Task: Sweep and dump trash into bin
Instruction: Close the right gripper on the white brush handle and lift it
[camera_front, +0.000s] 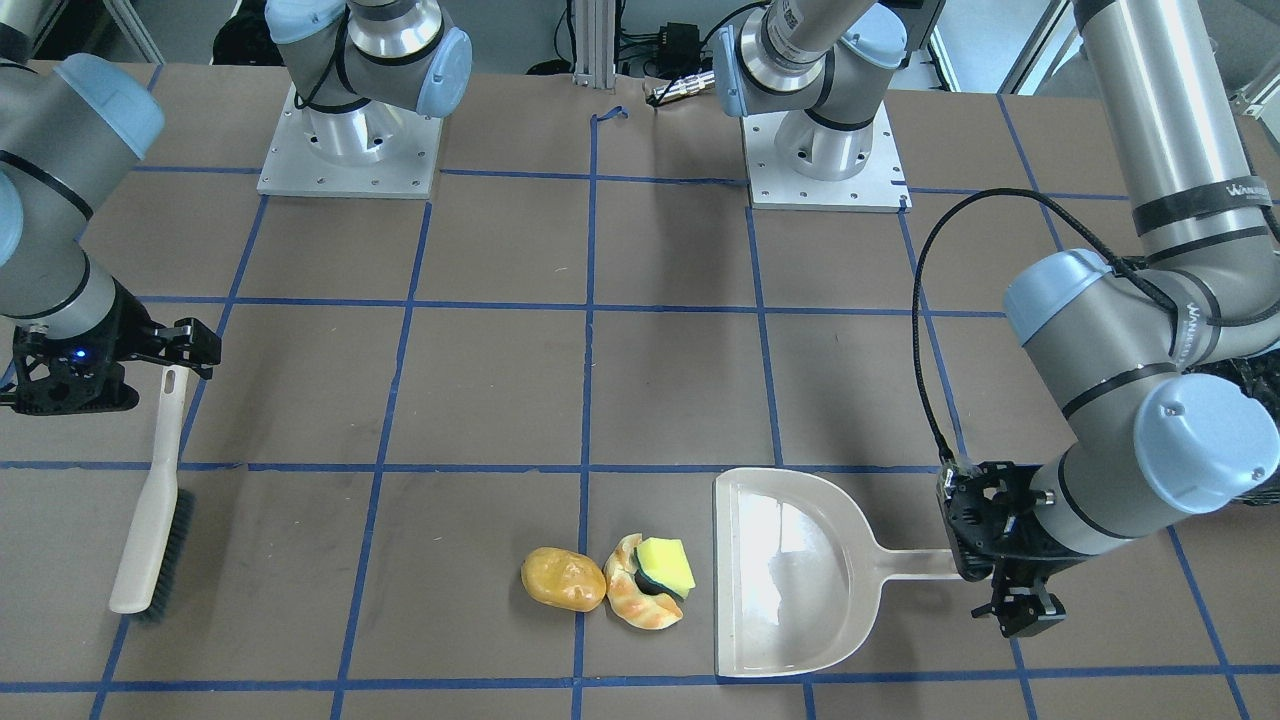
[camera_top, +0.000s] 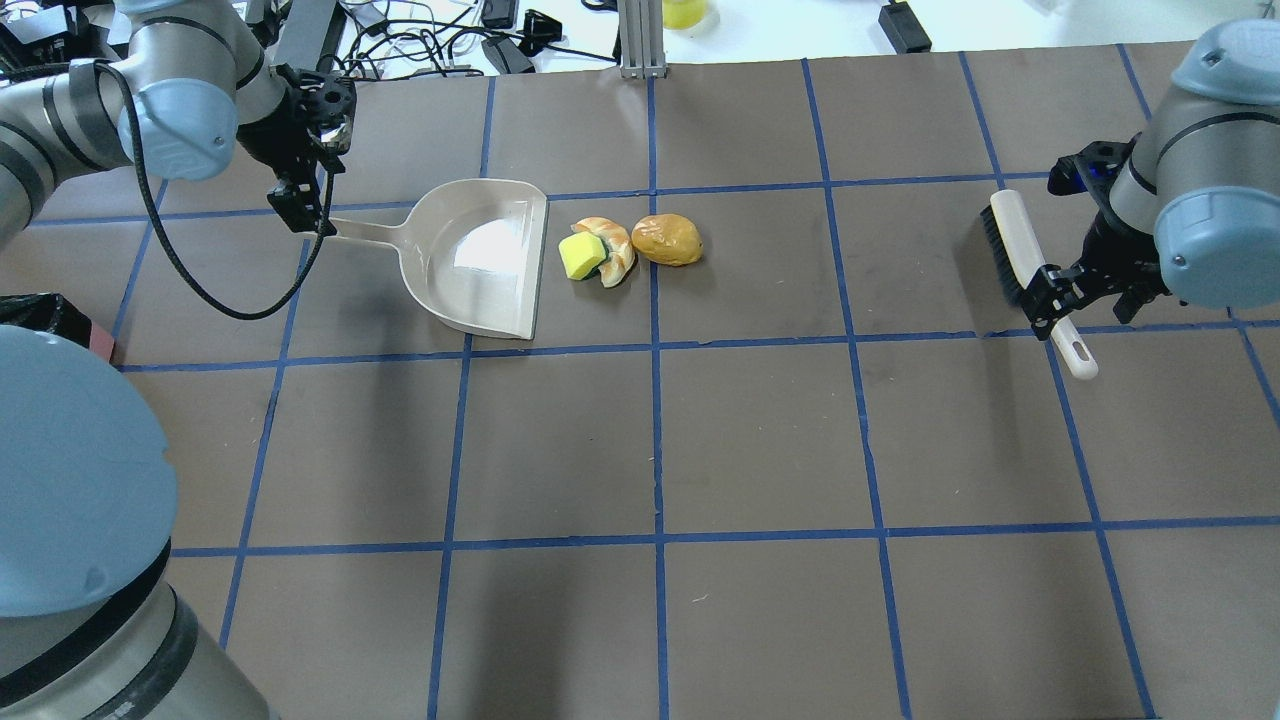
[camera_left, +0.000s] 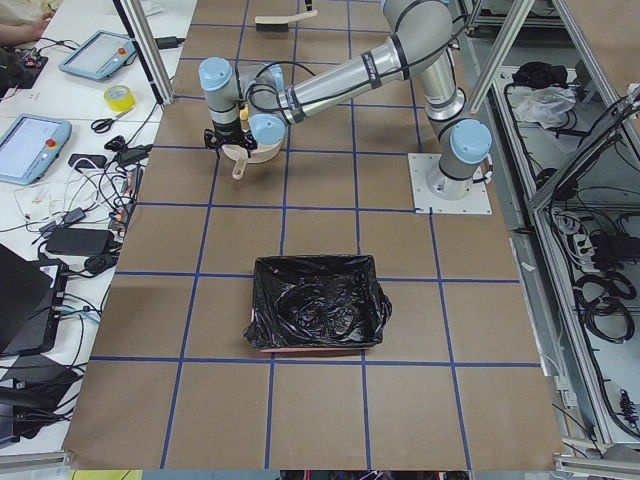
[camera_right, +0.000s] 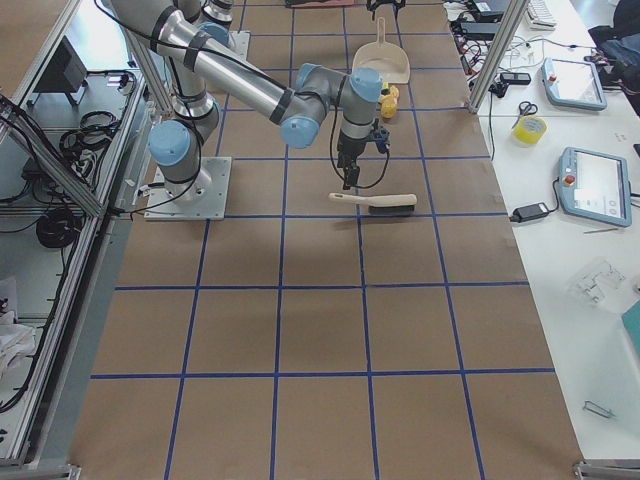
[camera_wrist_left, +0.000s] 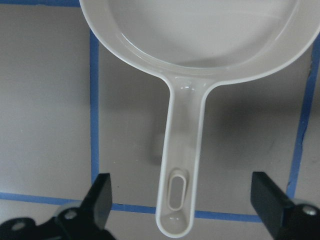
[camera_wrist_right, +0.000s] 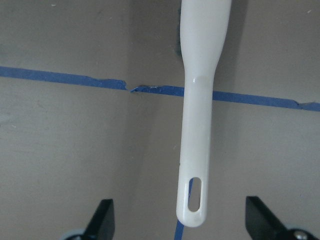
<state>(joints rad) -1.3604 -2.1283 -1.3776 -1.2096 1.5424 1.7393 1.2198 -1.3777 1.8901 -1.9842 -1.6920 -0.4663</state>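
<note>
The trash lies in a cluster: a golden-brown potato-like lump, a tan croissant and a yellow sponge with a green back that leans on the croissant. The beige dustpan lies flat with its open edge close to them. My left gripper is open, its fingers well above the end of the dustpan handle. My right gripper is open well above the handle of the brush, which lies on the table. The bin stands far from both.
The bin's black bag just shows at the left edge of the overhead view. The two arm bases stand at the robot's side of the brown table with its blue tape grid. Cables and tablets lie beyond the far edge.
</note>
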